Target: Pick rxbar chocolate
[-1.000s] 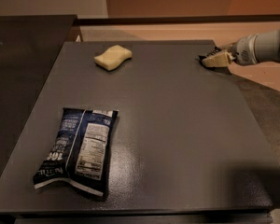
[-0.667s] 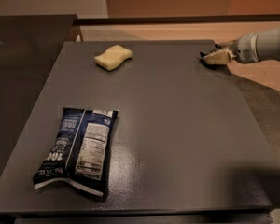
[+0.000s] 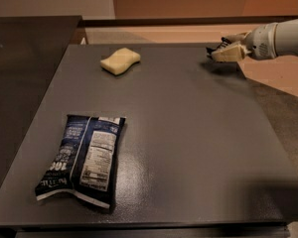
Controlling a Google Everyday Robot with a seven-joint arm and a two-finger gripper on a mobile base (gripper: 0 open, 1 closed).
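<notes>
My gripper (image 3: 219,51) is at the far right edge of the dark grey table (image 3: 188,133), on a white arm that comes in from the right. Its pale fingers (image 3: 228,53) are closed on a small flat dark piece (image 3: 212,48) that sticks out to the left. This looks like the rxbar chocolate, and most of it is hidden by the fingers. The gripper hangs just above the tabletop with its shadow beneath.
A large dark-blue bag (image 3: 83,158) with a white nutrition label lies at the front left. A pale yellow sponge (image 3: 120,61) lies at the back, left of centre. A dark counter (image 3: 25,73) adjoins the table on the left.
The gripper has risen slightly off the tabletop and shifted a little left with the dark piece in it. The bag and the sponge have not moved.
</notes>
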